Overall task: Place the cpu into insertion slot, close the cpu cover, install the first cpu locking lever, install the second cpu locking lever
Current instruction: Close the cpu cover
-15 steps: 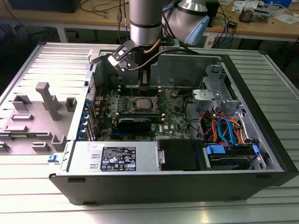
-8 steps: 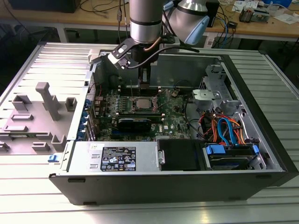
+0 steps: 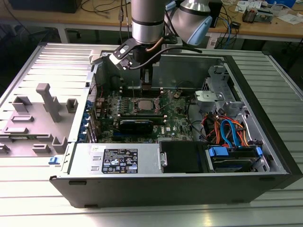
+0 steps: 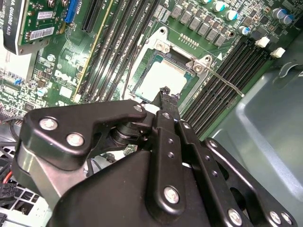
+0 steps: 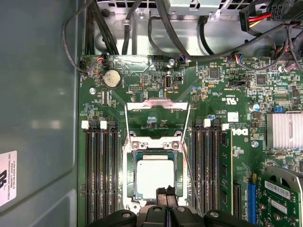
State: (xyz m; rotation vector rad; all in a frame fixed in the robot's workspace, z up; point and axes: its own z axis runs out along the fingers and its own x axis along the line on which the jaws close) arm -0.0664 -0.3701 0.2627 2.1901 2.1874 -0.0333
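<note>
Step in hand: we judge the cpu placing done and the cover closing to be the step now. The cpu (image 5: 155,178) lies flat in the insertion slot (image 5: 129,176) with nothing over it.
Gripper: the gripper (image 5: 166,191) has its fingertips pressed together with nothing between them. It hangs low over the motherboard (image 5: 222,94), tips at the near edge of the cpu; we cannot tell whether they touch it.
Cpu: just ahead of the fingertips, seated square in the slot, metal top bare.
Cpu cover: the cpu cover (image 5: 156,104) is swung open on the far side of the slot from the gripper, hinged at that far edge, well apart from the fingertips.
Lever: one of the two thin wire levers (image 4: 225,82) lies unlatched alongside the slot, off to one side of the gripper, between the slot and the memory slots (image 5: 208,165).
What the move calls for: as we read it, reaching past the cpu to the open frame and tipping it down without dragging the tips across the chip. Closed tips suit a push, not a grasp.
Counts: one cpu, one insertion slot, one cpu cover, one gripper. Two levers, one on each side of the slot. Two banks of memory slots, one on each side of the slot.
</note>
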